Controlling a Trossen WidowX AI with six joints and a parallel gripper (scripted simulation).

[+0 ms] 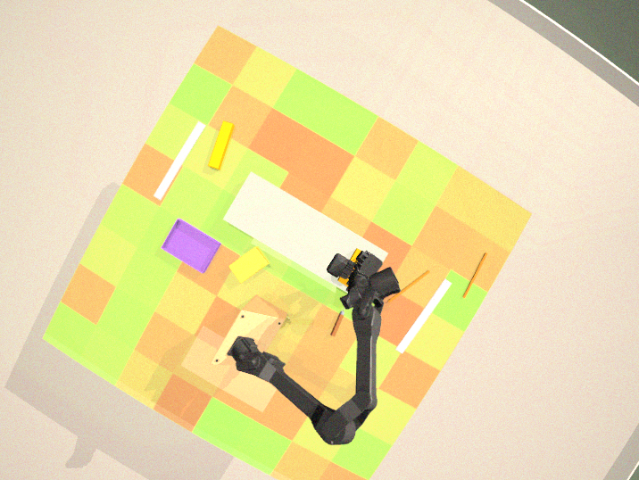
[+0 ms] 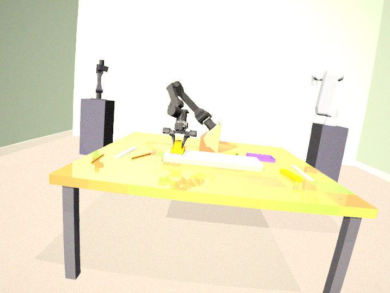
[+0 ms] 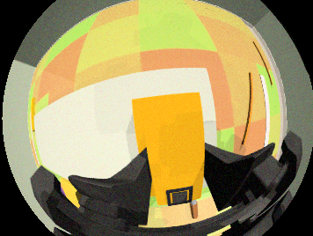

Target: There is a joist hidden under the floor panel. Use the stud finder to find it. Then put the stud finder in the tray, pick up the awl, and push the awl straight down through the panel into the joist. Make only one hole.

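Observation:
My gripper [image 1: 352, 268] [image 2: 178, 145] [image 3: 172, 146] is shut on the orange-yellow stud finder [image 2: 177, 151] [image 3: 169, 119]. The stud finder is upright, at or just above the top of the white floor panel [image 1: 289, 216] [image 2: 220, 160] [image 3: 79, 132], near the panel end by the orange sticks. Its small dark window, with a thin yellow outline, shows in the wrist view; no clear reading is visible. The awl [image 1: 336, 324] [image 3: 194, 209], with a brown handle and grey tip, lies on the table beside the arm. The purple tray [image 1: 191, 245] [image 2: 261, 158] is empty. The joist is hidden.
A yellow block [image 1: 249, 264] lies between tray and panel. A yellow bar [image 1: 220, 145] [image 2: 290, 175] and white strips [image 1: 179, 160] [image 1: 424, 316] lie farther out. Two orange sticks [image 1: 474, 275] [image 1: 413, 284] lie beyond the panel's end. A cream board [image 1: 247, 330] [image 2: 214, 138] stands by the arm's base.

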